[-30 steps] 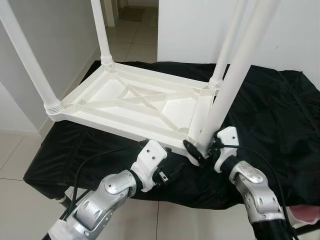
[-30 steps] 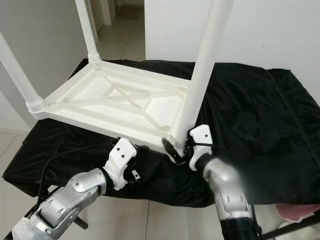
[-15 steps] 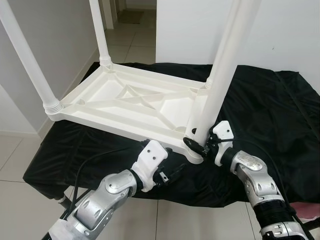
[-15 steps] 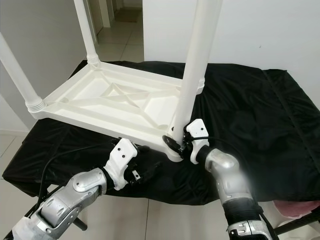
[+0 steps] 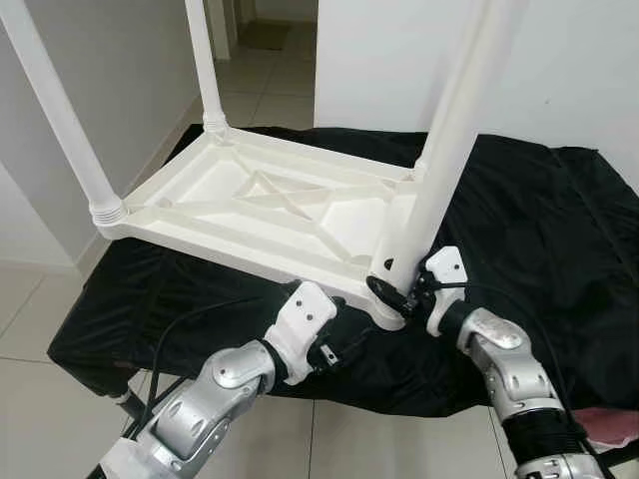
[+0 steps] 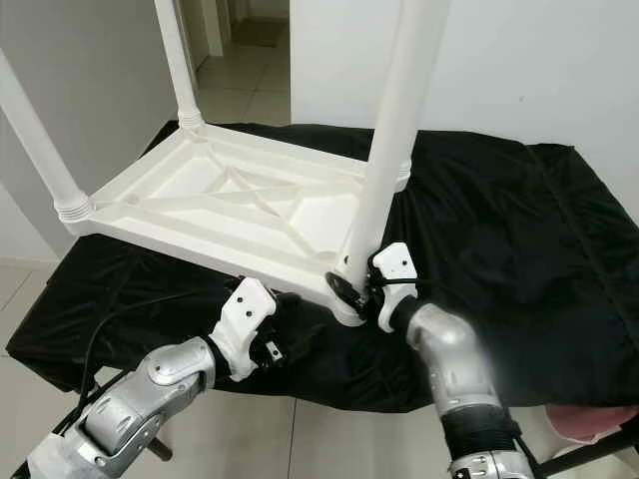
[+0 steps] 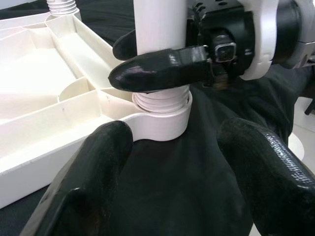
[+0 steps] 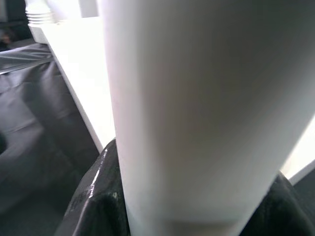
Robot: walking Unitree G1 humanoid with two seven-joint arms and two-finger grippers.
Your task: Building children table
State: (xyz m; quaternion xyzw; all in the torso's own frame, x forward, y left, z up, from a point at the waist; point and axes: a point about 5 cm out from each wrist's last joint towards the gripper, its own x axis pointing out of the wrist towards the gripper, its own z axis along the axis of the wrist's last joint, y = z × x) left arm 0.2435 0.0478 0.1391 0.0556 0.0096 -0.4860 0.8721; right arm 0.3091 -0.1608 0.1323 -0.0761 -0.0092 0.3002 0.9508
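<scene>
A white plastic children's table top [image 5: 270, 215] lies upside down on a black cloth, with legs standing up at three corners. At the near right corner socket [image 7: 160, 120] a fourth white table leg [image 5: 439, 170] stands, its ribbed end [image 7: 161, 101] in the socket. My right gripper [image 5: 397, 291] is shut on this leg just above the socket, one black finger [image 7: 157, 69] wrapped across it. My left gripper [image 5: 339, 349] hovers open over the cloth just in front of that corner, with its two black fingers [image 7: 261, 167] spread and empty.
The black cloth [image 5: 539, 230] covers a low table that drops off at the front edge [image 5: 399, 384]. A white wall [image 5: 579, 70] stands behind, a tiled hallway [image 5: 265, 70] runs off at the back left, and a pink object [image 5: 611, 424] lies at the lower right.
The right gripper tilted the right-leaning leg slightly toward upright in the corner socket; in the last half second it hardly moved. The left gripper stayed put.
</scene>
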